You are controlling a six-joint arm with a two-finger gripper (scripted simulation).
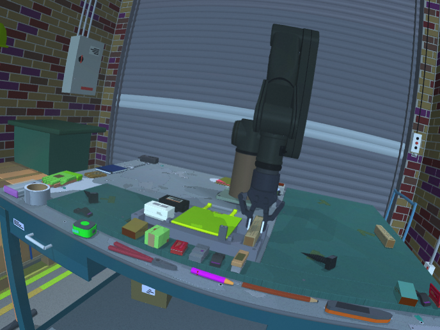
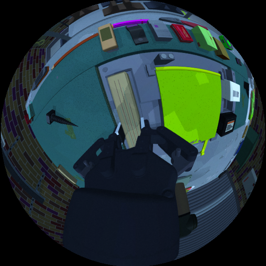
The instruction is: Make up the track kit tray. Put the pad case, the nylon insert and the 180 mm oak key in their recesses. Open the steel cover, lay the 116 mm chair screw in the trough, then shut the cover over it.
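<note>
In the middle of the green mat, the grey kit tray [image 1: 209,227] holds a white case [image 1: 159,210] and a black block [image 1: 174,203] at its left end. A lime-green cover [image 1: 206,221] lies flat and closed over the tray's middle. At the tray's right end my gripper [image 1: 256,224] is closed on the pale oak key [image 1: 253,231], which lies along its long recess [image 2: 124,99]. The black chair screw [image 1: 320,259] lies on the mat to the right of the tray, its point toward the tray. A second, shorter oak block [image 1: 384,236] lies farther right.
Along the bench's front edge lie small boxes [image 1: 156,236], red pliers [image 1: 138,254], a purple marker [image 1: 211,276] and a pencil [image 1: 279,292]. A tape roll [image 1: 37,193] and a green tape measure [image 1: 84,228] sit at the left.
</note>
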